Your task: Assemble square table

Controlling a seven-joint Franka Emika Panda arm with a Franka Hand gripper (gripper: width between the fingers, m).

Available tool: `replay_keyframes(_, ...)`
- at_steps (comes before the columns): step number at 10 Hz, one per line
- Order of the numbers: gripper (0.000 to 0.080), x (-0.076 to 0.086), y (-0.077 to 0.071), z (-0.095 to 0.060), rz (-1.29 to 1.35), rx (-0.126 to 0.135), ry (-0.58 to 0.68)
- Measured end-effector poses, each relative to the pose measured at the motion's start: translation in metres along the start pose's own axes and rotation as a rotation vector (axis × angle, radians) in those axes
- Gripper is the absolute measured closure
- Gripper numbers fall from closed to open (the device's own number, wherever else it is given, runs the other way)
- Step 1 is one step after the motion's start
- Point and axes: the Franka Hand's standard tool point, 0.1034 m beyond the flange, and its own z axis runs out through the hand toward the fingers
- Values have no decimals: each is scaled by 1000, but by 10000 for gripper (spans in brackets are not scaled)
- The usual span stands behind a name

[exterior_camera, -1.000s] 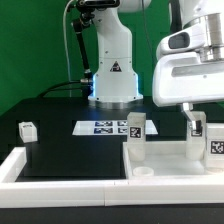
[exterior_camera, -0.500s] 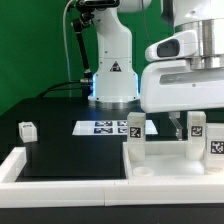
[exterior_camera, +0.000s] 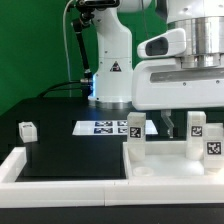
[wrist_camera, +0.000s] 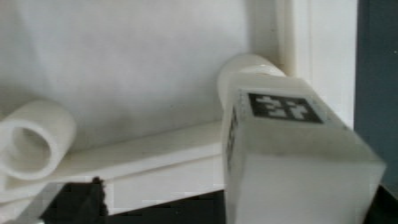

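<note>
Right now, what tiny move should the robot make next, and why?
Probably ease the pincer down toward the tagged leg: it hovers over the table top, and the wrist view shows that leg close ahead, not yet gripped.

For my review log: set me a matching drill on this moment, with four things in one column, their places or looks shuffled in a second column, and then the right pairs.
Things:
1. lone leg
2. marker board
3. table top
4. long white bar

Descriptions:
A. at the exterior view's right, with a raised rim
B. lying flat, covered in printed tags
C. small, alone near the exterior view's left edge
D. runs along the near edge of the black surface

Pairs: 1-C, 2-B, 3-A, 4-D
</note>
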Motion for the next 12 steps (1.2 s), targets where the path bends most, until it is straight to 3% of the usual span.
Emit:
replay_keyframes(4, 150, -6, -30, 5, 43, 35, 39)
replay_keyframes(6, 150, -7, -32, 6, 60, 32, 43)
replay_keyframes(7, 285, -7, -31, 6, 61, 31, 43)
replay_keyframes(8, 285, -7, -32, 6, 108, 34, 42)
replay_keyframes(9, 424, -7, -30, 6, 202, 33, 40)
replay_keyframes(10, 487, -7, -26, 7, 278, 30, 38)
replay_keyframes(12, 490, -7, -24, 8, 401, 31, 36)
